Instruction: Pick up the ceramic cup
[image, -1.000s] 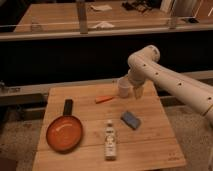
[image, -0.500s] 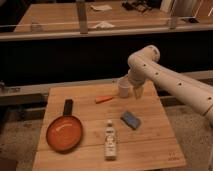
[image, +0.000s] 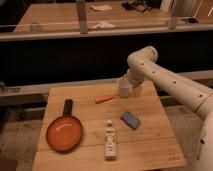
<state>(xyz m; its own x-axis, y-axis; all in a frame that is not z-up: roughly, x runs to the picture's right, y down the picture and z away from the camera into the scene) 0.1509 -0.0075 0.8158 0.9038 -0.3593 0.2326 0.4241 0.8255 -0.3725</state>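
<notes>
The ceramic cup (image: 123, 88) is a small plain white cylinder. It stands upright near the far edge of the wooden table (image: 150, 145), right of centre. My white arm comes in from the right and bends down to it. My gripper (image: 131, 90) is at the cup's right side, but higher than the cup. Part of the cup's right side is hidden behind the gripper.
An orange pan (image: 64, 133) with a black handle lies at the front left. A slim white labelled bottle (image: 109, 140) stands at the front centre. A blue-grey block (image: 131, 119) and a small orange stick (image: 104, 99) lie near the cup. A dark counter runs behind.
</notes>
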